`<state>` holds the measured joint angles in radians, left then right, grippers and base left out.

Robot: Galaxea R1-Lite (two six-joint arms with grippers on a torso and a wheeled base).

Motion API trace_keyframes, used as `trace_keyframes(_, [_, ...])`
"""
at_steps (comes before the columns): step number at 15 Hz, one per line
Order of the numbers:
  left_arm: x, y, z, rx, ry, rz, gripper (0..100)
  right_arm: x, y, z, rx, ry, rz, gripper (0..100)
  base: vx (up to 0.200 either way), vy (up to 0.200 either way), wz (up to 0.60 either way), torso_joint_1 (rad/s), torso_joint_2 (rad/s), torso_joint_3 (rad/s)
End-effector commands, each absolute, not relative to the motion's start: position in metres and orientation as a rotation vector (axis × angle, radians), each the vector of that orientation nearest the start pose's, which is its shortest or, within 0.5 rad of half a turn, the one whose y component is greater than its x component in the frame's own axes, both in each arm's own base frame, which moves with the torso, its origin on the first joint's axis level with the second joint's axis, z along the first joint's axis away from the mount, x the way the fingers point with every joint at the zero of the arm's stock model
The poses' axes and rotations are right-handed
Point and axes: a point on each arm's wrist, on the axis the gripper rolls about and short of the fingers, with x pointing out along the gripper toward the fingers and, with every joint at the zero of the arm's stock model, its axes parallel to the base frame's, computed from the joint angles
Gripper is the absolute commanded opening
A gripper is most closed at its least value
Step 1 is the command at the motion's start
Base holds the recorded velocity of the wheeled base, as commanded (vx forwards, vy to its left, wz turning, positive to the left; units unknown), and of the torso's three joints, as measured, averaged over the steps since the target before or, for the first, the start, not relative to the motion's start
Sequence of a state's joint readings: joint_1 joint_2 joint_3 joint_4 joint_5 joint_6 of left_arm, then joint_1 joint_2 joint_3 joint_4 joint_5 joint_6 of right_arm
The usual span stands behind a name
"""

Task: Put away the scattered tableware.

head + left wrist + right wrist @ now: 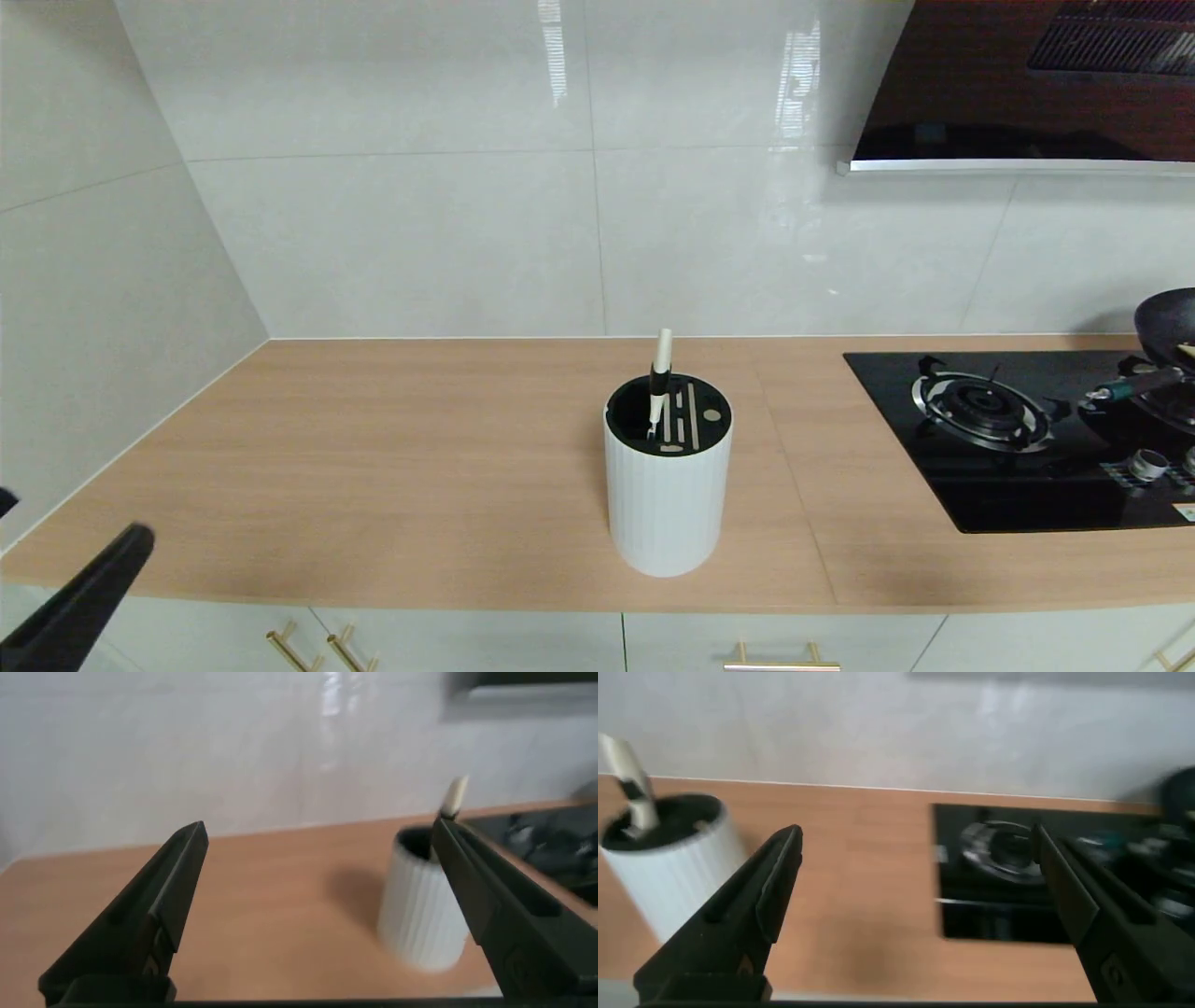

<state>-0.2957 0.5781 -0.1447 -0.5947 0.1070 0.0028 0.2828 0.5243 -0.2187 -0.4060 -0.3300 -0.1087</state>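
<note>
A white ribbed cylindrical holder [667, 490] with a black slotted top stands near the front edge of the wooden counter [401, 448]. One utensil with a cream and black handle [661, 369] sticks up out of a slot. My left gripper [318, 840] is open and holds nothing; it hangs off the counter's front left corner, with the holder [422, 905] ahead of it. Both left fingertips show in the head view. My right gripper [915, 845] is open and holds nothing, in front of the counter between the holder [673, 863] and the stove [1018, 882].
A black gas stove [1018, 439] is set into the counter at the right, with a dark wok [1167, 322] on its far burner. Tiled walls close the back and left. Bare wood lies left of the holder. Drawer handles [780, 658] run below the front edge.
</note>
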Motion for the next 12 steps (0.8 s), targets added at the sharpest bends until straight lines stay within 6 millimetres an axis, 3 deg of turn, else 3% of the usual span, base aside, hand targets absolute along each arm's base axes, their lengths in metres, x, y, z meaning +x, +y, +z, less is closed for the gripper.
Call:
trace_keyframes(1, [-0.021, 0.002, 0.158, -0.018, -0.276, -0.098, 100, -0.038, -0.013, 0.170, -0.073, -0.252, -0.201, 100, 0.000, 0.000, 0.00, 0.000, 0.00, 0.000])
trace_keyframes(4, [-0.047, -0.001, 0.143, -0.029, -0.258, -0.056, 100, -0.049, -0.013, 0.174, -0.060, -0.272, -0.320, 100, 0.000, 0.000, 0.00, 0.000, 0.00, 0.000])
trace_keyframes(7, [-0.046, -0.001, 0.136, -0.033, -0.240, -0.038, 100, -0.052, -0.008, 0.172, -0.080, -0.279, -0.373, 100, 0.000, 0.000, 0.00, 0.000, 0.00, 0.000])
trace_keyframes(11, [-0.024, 0.000, 0.091, 0.016, -0.152, 0.003, 100, -0.030, -0.005, 0.123, -0.109, -0.136, -0.334, 100, 0.000, 0.000, 0.00, 0.000, 0.00, 0.000])
trace_keyframes(12, [-0.024, 0.000, 0.090, 0.012, -0.138, 0.005, 100, -0.027, -0.005, 0.114, -0.114, -0.105, -0.317, 100, 0.000, 0.000, 0.00, 0.000, 0.00, 0.000])
